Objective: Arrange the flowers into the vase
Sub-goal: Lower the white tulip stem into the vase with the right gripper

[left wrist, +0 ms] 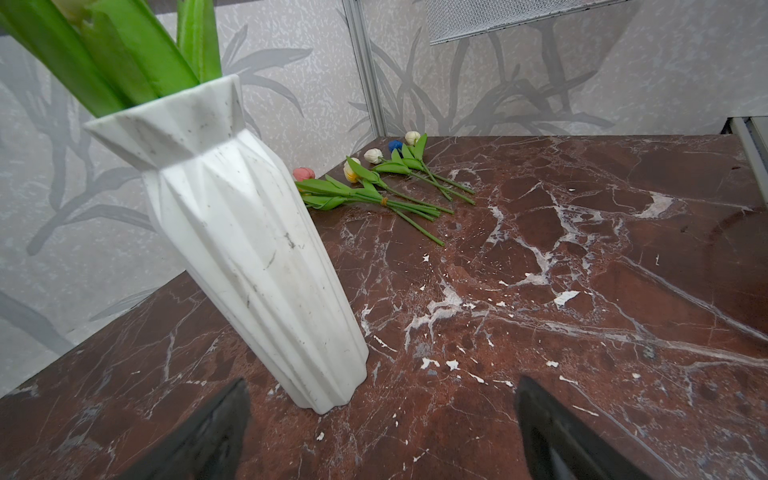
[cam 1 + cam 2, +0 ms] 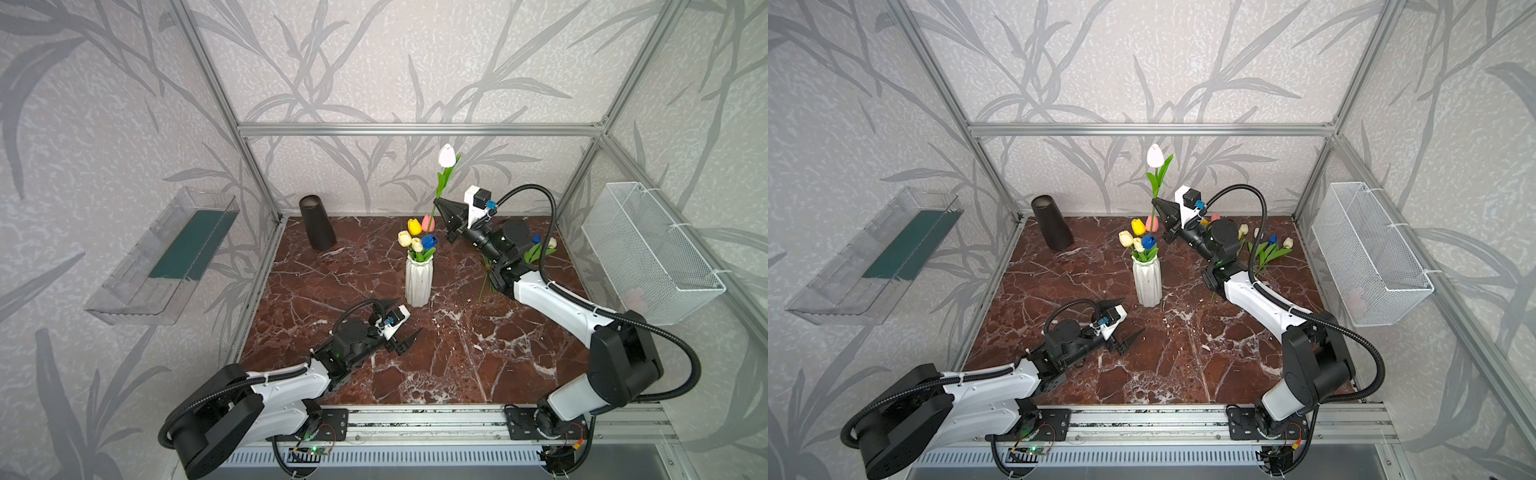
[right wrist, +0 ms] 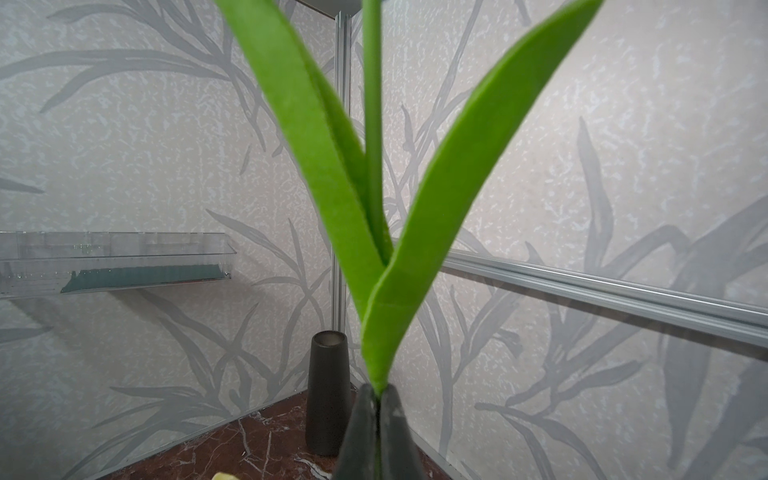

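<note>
A white faceted vase (image 2: 419,282) (image 2: 1147,282) (image 1: 249,249) stands mid-table with several flowers (image 2: 417,239) (image 2: 1139,239) in it: yellow, pink, cream and blue heads. My right gripper (image 2: 436,202) (image 2: 1154,201) (image 3: 379,399) hangs behind and above the vase, shut on the stem of a white tulip (image 2: 447,156) (image 2: 1155,156) that points upward; its green leaves (image 3: 415,249) fill the right wrist view. More loose flowers (image 2: 540,249) (image 2: 1271,249) (image 1: 386,183) lie at the back right of the table. My left gripper (image 2: 406,318) (image 2: 1133,316) (image 1: 382,386) rests low, open and holding nothing, just in front of the vase's foot.
A black tapered vase (image 2: 317,224) (image 2: 1052,224) (image 3: 328,390) stands in the back left corner. A clear plastic tray (image 2: 166,257) hangs on the left wall and a white mesh basket (image 2: 648,249) on the right wall. Aluminium frame bars edge the marble table.
</note>
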You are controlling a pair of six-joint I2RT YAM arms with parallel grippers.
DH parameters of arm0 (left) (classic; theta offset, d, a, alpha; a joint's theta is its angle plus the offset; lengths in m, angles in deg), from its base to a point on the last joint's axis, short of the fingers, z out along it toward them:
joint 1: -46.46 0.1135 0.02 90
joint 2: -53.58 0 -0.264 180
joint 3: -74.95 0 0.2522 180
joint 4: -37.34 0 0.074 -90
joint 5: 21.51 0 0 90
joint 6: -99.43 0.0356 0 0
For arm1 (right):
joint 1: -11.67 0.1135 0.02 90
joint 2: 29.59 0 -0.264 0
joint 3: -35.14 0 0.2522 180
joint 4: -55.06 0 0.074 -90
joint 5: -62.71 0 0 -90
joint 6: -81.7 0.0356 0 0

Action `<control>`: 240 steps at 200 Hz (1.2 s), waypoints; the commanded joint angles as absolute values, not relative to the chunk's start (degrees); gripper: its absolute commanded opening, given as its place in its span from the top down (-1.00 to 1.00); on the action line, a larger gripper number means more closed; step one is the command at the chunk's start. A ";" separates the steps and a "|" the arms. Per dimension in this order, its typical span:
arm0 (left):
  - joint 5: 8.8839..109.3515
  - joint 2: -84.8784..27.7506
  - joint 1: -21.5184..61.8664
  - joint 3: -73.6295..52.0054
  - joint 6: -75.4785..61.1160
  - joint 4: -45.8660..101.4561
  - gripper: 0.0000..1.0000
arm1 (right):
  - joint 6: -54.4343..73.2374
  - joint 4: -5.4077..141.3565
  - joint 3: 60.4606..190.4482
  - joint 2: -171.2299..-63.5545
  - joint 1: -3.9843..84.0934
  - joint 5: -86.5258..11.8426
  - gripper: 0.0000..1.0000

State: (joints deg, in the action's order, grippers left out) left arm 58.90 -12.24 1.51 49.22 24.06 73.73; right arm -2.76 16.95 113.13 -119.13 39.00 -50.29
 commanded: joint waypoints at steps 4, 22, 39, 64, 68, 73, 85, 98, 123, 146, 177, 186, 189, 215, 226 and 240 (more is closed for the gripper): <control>58.47 -12.52 1.37 47.65 25.60 74.10 -0.98 | -4.49 12.84 112.28 -120.38 39.53 -51.49 1.00; 58.60 -12.43 1.39 47.79 25.68 74.08 -0.98 | -4.63 11.34 110.52 -120.39 39.70 -52.65 1.00; 58.73 -12.34 1.35 47.79 25.64 74.02 -0.98 | -4.58 10.89 109.41 -120.00 39.77 -53.30 1.00; 58.63 -12.43 1.35 47.66 25.68 74.02 -0.97 | -4.13 12.61 109.34 -118.44 39.76 -53.22 1.00; 58.59 -12.47 1.37 47.72 25.68 74.05 -0.97 | -4.01 12.99 109.49 -118.19 39.74 -53.22 1.00; 58.60 -12.51 1.37 47.67 25.68 74.07 -0.98 | -3.82 13.41 109.62 -117.84 39.72 -53.26 1.00; 58.49 -12.60 1.34 47.65 25.64 74.11 -0.97 | -3.43 13.86 109.81 -117.02 39.71 -53.74 1.00; 58.56 -12.51 1.35 47.68 25.68 74.08 -0.97 | -2.68 14.16 110.14 -116.16 39.78 -53.88 1.00; 58.59 -12.49 1.33 47.66 25.67 74.11 -0.98 | -1.29 15.43 111.27 -114.79 39.63 -54.05 1.00; 58.56 -12.51 1.37 47.68 25.68 74.10 -0.98 | -0.52 15.35 112.03 -115.15 39.66 -54.55 1.00; 58.64 -12.43 1.35 47.74 25.68 74.08 -0.98 | 2.82 12.56 111.64 -116.78 39.71 -56.03 1.00; 58.72 -12.34 1.33 47.75 25.75 74.03 -0.98 | 3.01 11.60 111.20 -116.86 39.81 -56.03 1.00; 58.73 -12.34 1.36 47.75 25.77 74.00 -0.98 | 2.85 11.35 111.07 -116.93 39.84 -55.99 1.00; 58.38 -12.34 1.32 47.74 25.60 73.98 -0.98 | -0.03 11.59 111.07 -117.78 39.97 -53.83 1.00; 58.44 -12.43 1.29 47.70 25.64 74.02 -0.97 | -1.71 12.60 111.67 -118.09 40.06 -52.48 1.00; 58.44 -12.42 1.37 47.65 25.68 74.02 -0.97 | -3.11 12.96 112.53 -118.35 39.97 -51.12 1.00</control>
